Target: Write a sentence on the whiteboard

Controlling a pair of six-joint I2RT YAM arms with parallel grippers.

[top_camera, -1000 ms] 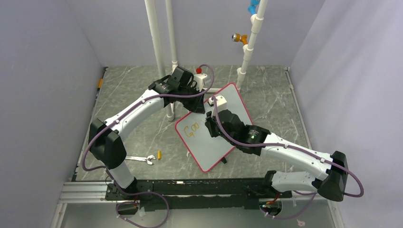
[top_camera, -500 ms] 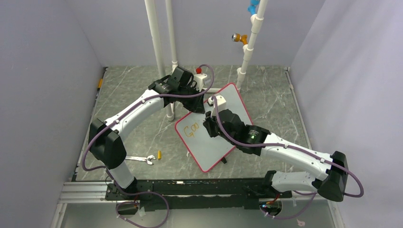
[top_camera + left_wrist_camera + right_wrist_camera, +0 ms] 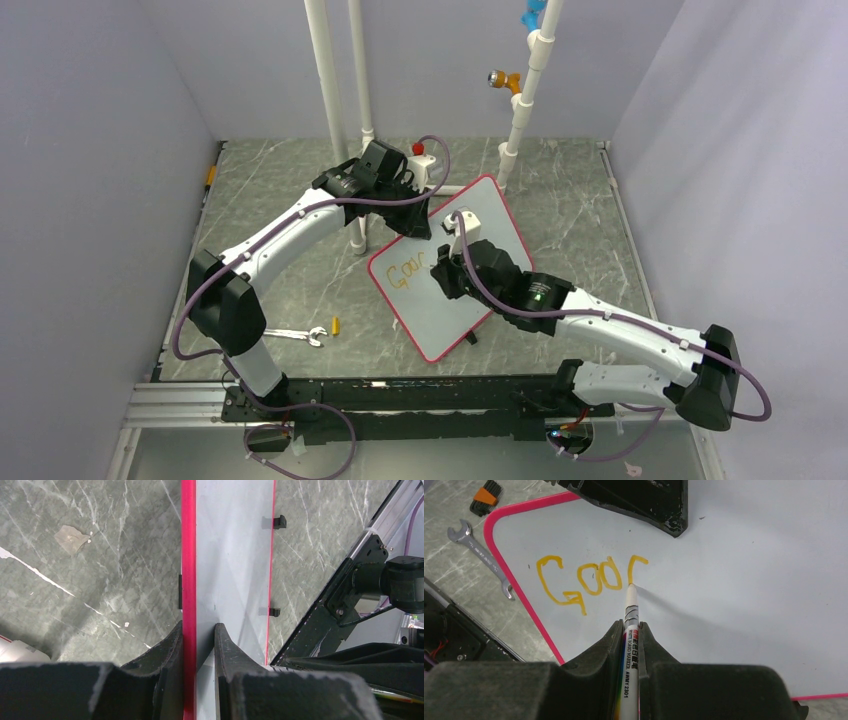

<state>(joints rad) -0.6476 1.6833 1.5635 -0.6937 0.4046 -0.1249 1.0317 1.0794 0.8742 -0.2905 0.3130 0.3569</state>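
The whiteboard (image 3: 445,325) lies tilted on the table, pale grey with a pink rim (image 3: 188,540). My left gripper (image 3: 197,626) is shut on its far edge, one finger on each face of the board. It shows in the top view as the left gripper (image 3: 418,226). My right gripper (image 3: 630,625) is shut on a white marker (image 3: 631,607), whose tip touches the whiteboard (image 3: 734,580). The sentence (image 3: 589,580) reads "Goo" in orange, followed by a fresh curved stroke at the tip. In the top view the right gripper (image 3: 441,274) is just right of the sentence (image 3: 403,275).
A small wrench (image 3: 297,335) and a short orange piece (image 3: 336,325) lie left of the board; the wrench (image 3: 484,560) also shows beside the rim. White pipes (image 3: 330,100) stand behind, and another pipe (image 3: 525,90) to the right. Walls close three sides.
My right gripper has moved a little towards the front, and a new curved orange stroke now follows "Goo". The left gripper and the board have not moved.
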